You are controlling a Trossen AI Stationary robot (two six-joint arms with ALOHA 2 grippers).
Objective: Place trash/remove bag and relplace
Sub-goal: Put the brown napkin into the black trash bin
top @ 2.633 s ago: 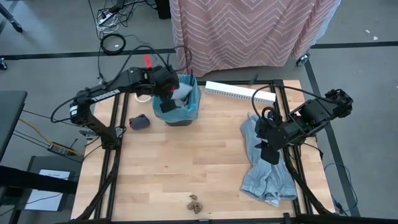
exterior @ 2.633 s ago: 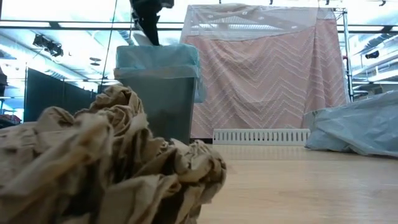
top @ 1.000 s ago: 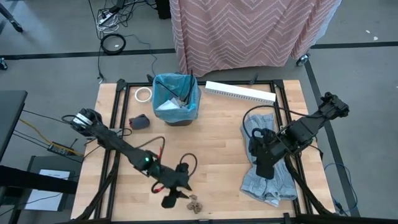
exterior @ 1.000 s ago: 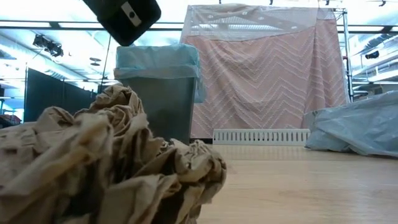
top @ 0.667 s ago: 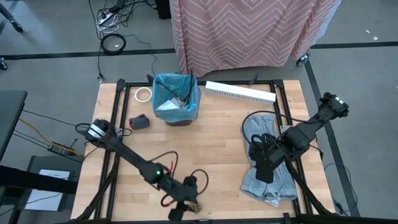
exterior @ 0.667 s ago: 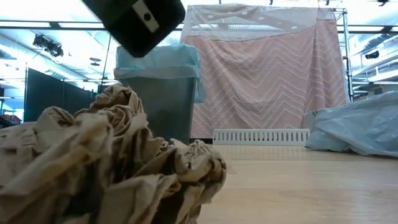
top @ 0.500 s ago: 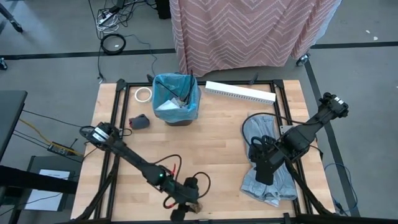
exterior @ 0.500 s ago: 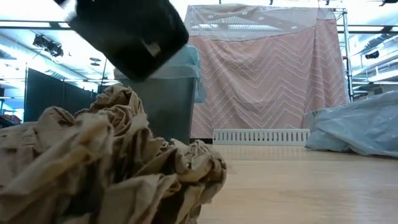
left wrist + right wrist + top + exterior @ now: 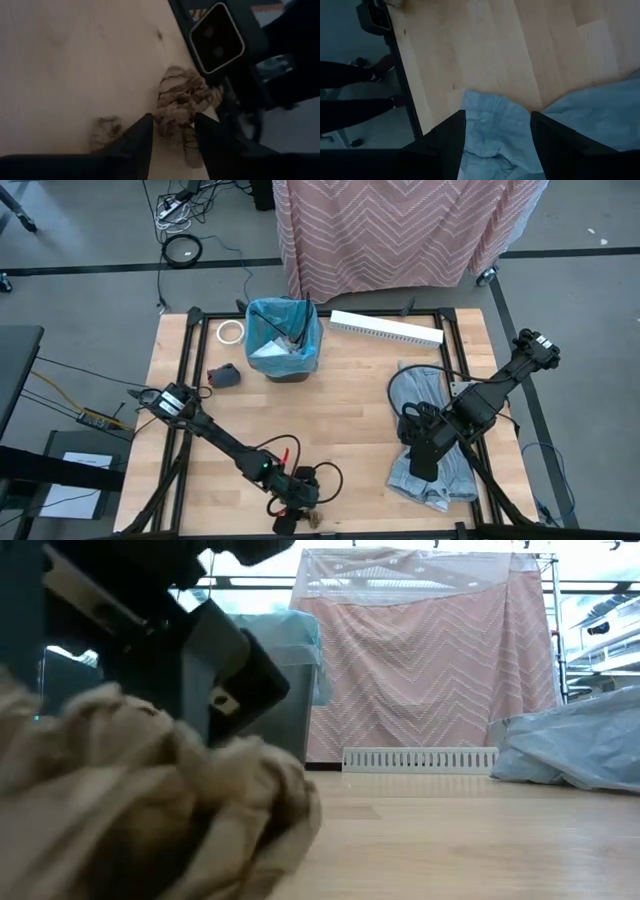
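Reaching: my left gripper is down at the near edge of the table, right over the brown crumpled lump.
Left fingers: apart, one on each side of the lump, which sits between the tips; I cannot tell whether they touch it.
Lump from table height: it fills the near left of the low view, with my dark left gripper just above and behind it.
Right gripper: hovering over the pale blue bag that lies crumpled on the right side of the table, fingers spread, nothing between them.
Bin: at the far side of the table, lined with a blue bag, white crumpled paper and thin dark sticks already inside.
Beside the bin: a white tape ring and a small dark grey-blue lump.
Far edge: a long white slotted strip, with a pink zigzag cloth hanging behind it.
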